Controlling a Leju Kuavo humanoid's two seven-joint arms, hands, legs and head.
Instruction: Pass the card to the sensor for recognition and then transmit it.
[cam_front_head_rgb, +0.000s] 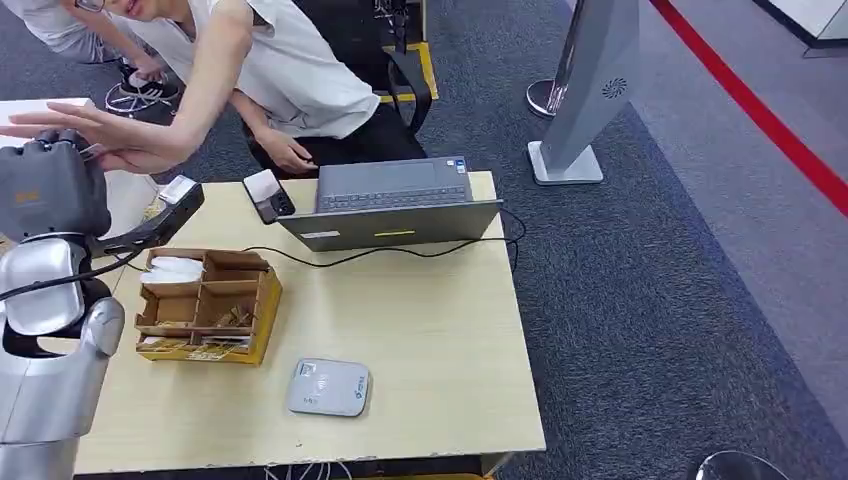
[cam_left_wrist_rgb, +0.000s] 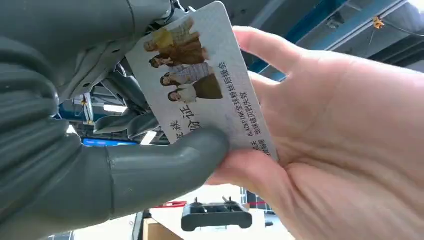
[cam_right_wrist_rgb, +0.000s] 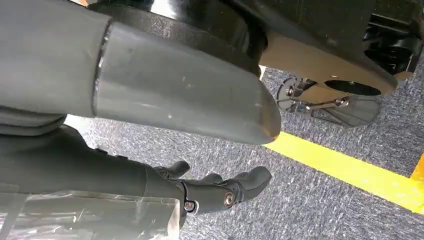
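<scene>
Card (cam_left_wrist_rgb: 210, 85), left hand (cam_left_wrist_rgb: 100, 150), wooden table (cam_front_head_rgb: 430, 330), carpet (cam_front_head_rgb: 650, 300)

Silver arm (cam_front_head_rgb: 45, 330), grey ribbed hand (cam_front_head_rgb: 50, 185), black cable (cam_front_head_rgb: 60, 275).

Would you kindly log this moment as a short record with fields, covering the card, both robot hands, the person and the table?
card: printed with photos and text, pinched by the left robot hand, its far end lying on a person's open palm
left robot hand: raised beyond the table's left end, thumb pressed on the card
right robot hand: hanging over grey carpet near a yellow line, holds nothing
person: leaning in, arm stretched toward the left robot hand
table: reader pad, cardboard organiser, laptop, smartphone
</scene>
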